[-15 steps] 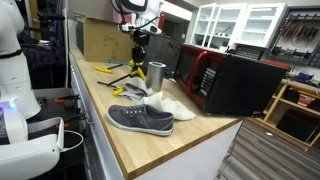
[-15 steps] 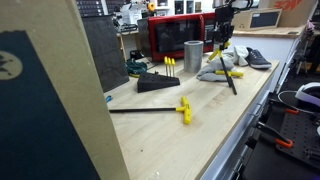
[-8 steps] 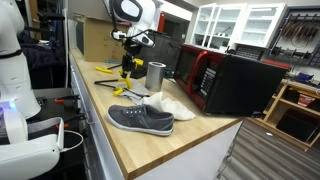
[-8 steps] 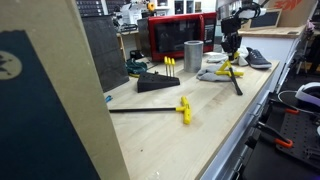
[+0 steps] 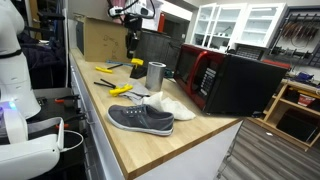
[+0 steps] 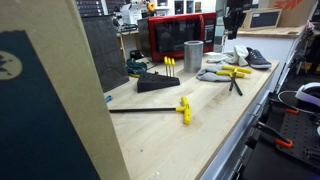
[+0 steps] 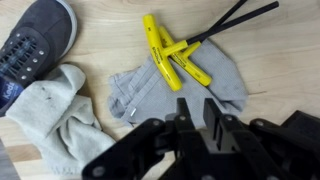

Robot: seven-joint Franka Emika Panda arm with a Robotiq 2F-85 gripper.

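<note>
Largest first: a long wooden workbench [image 5: 150, 150], seen in both exterior views. Along its far side, a red-and-black microwave [image 5: 235, 85]. At 9 o'clock from that, a cardboard box [image 5: 100, 40].

Then a grey sneaker [image 5: 140, 120] near the bench's front edge; in the wrist view it fills the 10 o'clock corner [image 7: 35, 45].

Next in size, the gripper [image 5: 133, 42]. Hangs well above the bench, apart from everything on it. Enters the wrist view from 6 o'clock [image 7: 197, 135], dark and blurred. The jaws stand slightly apart. Nothing visibly held between them.

Below it, a pale sock [image 7: 55, 125] at 8 o'clock, touching the sneaker's heel. Just beside the sock, toward 3 o'clock, a grey cloth [image 7: 225, 80] spread flat on the wood.

Behind these in an exterior view, an upright steel cup [image 5: 155, 75].

Smallest: 2 yellow T-handle hex keys [image 7: 170, 55], crossed over each other. Handles resting on the cloth, black shafts running off toward 2 o'clock onto bare wood. In an exterior view, at 8 o'clock from the cup [image 5: 120, 89].

Step in hand, by the look of it: a hover over the keys, between contacts, with both keys at rest.

A grasp from here probably calls for a straight descent. Jaws set across 1 yellow handle, not along it. Better the upper key of the 2, to avoid dragging its partner. Tips stopped short of pinching the cloth underneath.
</note>
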